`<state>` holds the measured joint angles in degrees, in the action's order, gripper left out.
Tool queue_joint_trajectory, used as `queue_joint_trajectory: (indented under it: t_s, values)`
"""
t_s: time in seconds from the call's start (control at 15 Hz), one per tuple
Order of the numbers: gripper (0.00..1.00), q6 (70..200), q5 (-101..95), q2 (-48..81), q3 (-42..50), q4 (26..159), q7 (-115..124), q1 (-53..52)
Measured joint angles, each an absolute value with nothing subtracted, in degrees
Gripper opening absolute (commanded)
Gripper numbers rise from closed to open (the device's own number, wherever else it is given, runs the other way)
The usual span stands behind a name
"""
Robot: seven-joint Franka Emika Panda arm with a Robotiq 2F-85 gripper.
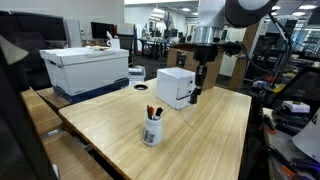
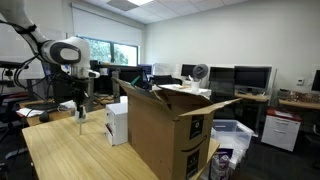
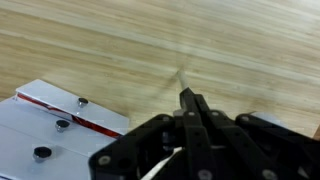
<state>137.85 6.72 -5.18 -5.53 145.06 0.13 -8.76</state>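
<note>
My gripper [image 3: 188, 98] points down over the wooden table [image 3: 120, 40], its dark fingers pressed together. I see a thin white stick between them. It shows as a faint thin streak jutting out past the tips, above the wood. A small white box [image 3: 45, 130] with a red stripe and dark studs sits at the lower left of the wrist view. In both exterior views the gripper [image 1: 197, 94] [image 2: 81, 112] hangs well above the table beside this white box [image 1: 176, 87] [image 2: 118, 122]. A white cup of markers [image 1: 152, 128] stands nearer the table's front.
A large white box on a blue lid [image 1: 85, 68] sits at the table's far left corner. An open cardboard box [image 2: 170, 130] fills the foreground of an exterior view. Desks, monitors and chairs surround the table [image 1: 200, 140].
</note>
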Motion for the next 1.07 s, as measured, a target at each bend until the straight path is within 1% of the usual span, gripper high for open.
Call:
queue_joint_trajectory:
  t_s: [0.27,0.33,0.4,0.47,0.53,0.6,0.73,0.8,1.0,1.07]
  values:
    - [0.04,137.85,6.68,-5.18,-5.65,145.05,-0.07,-8.77]
    - [0.08,137.85,6.68,-5.18,-5.78,145.06,-0.07,-8.82]
    - [0.30,137.86,6.68,-5.19,-5.96,145.06,-0.07,-8.91]
    - [0.32,137.86,6.68,-5.20,-6.11,145.06,-0.07,-9.04]
    - [0.39,137.85,6.68,-5.20,-6.30,145.07,-0.07,-9.16]
    - [0.43,137.85,6.68,-5.20,-6.50,145.09,-0.07,-9.21]
    - [0.54,137.85,6.68,-5.20,-6.86,145.19,-0.07,-9.24]
    - [0.61,137.85,6.68,-5.20,-7.03,145.27,-0.07,-9.25]
    - [0.78,137.85,6.68,-5.20,-7.18,145.45,-0.07,-9.25]
    - [0.82,137.85,6.68,-5.20,-7.18,145.50,-0.07,-9.25]
